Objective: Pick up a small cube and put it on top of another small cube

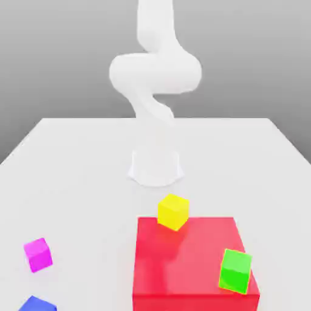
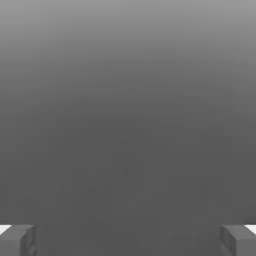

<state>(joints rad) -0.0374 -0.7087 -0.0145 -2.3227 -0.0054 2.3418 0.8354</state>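
Yellow cube perched at the far edge of the big red block, nearest the arm's base; green cube on the same block toward the exterior view's right, well apart from the yellow. Magenta cube and blue cube off on the white table, at the exterior view's left. Gripper spread fully wide, empty, fingertips apart over plain grey. No cube between the jaws; a reach down to a cube probably comes first.
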